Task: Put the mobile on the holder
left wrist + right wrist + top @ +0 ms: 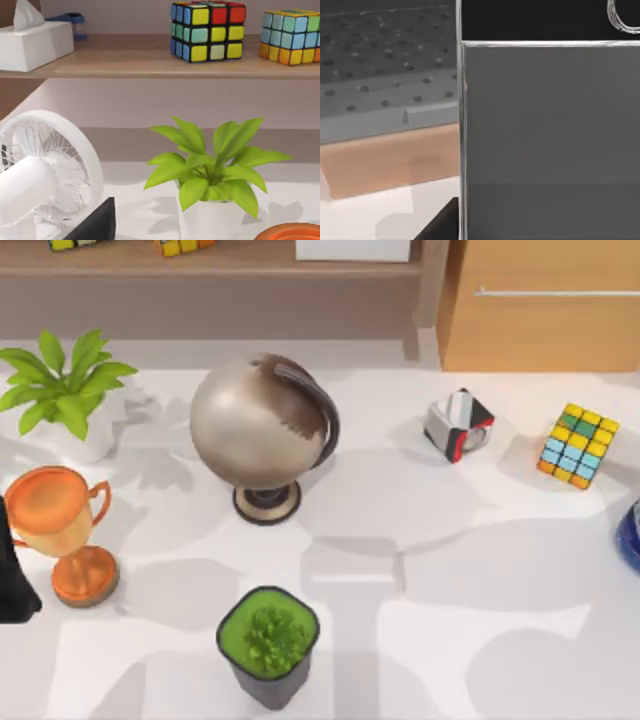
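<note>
One step looks unfinished: the mobile (550, 135) looms close before the right wrist camera, no holder visible; whether either arm's fingers grip, I cannot tell.

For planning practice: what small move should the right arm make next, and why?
Probably carry the mobile toward the perforated grey panel behind it, possibly the holder: the screen stands close before the right wrist camera. Left arm sits parked at table's left.

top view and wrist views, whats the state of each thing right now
mobile: upright, close against the right wrist camera
globe: upright on its stand
trophy: upright
dark potted plant: upright
white potted plant: upright
fan: upright
tissue box: on the shelf, tissue sticking out
</note>
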